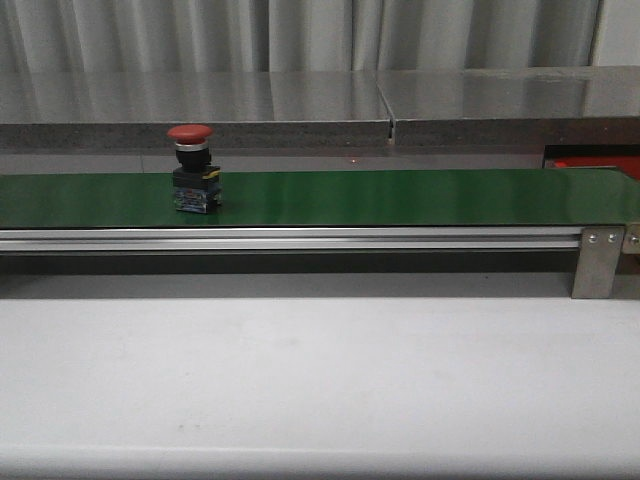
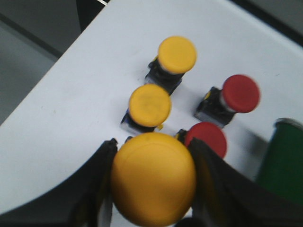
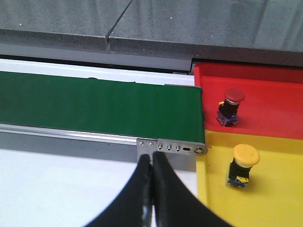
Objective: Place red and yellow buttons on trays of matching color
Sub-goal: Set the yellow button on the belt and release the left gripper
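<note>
The big yellow button [image 2: 154, 179] in the left gripper [image 2: 151, 189] is blurry and hides its own base, plus half of one red button [image 2: 207, 138].

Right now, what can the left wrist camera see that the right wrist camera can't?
Only the left wrist view shows the left tool shut on a yellow button, above two more yellow buttons and two red buttons on a white surface. Only the right wrist view shows the red tray and yellow tray, each holding one matching button, and the shut right tool. Both seem to show the green belt.
</note>
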You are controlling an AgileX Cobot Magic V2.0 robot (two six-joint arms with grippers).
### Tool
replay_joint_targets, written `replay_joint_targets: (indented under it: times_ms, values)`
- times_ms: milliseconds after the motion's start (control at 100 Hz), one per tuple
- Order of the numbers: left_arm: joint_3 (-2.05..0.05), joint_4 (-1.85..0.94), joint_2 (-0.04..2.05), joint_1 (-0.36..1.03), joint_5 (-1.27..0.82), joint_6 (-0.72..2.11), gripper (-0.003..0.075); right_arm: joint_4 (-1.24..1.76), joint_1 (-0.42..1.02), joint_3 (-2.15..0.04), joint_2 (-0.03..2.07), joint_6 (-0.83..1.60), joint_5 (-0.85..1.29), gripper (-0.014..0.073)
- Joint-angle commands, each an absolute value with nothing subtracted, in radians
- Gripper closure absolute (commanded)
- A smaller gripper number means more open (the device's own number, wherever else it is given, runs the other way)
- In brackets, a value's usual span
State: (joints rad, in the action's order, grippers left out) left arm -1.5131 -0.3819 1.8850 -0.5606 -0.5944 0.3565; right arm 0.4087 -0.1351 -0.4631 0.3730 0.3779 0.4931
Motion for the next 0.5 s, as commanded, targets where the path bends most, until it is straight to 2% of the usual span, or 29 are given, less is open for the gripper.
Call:
replay_joint_targets:
  times_ms: [0, 210, 490]
  values:
    - [-1.546, -0.425, 1.762, -0.529, -0.58, 0.355, 0.0739, 0.428, -0.136, -0.488, 0.377, 0.386, 0.417, 0.0711]
    - [-1.546, -0.423, 1.673, -0.411, -0.614, 0.375, 0.0739, 0.428, -0.136, -0.488, 0.377, 0.386, 0.417, 0.0711]
    - [-1.546, -0.397, 1.723, -0.261, -0.623, 0.375, 0.0739, 0.428, -0.136, -0.488, 0.377, 0.386, 0.417, 0.0711]
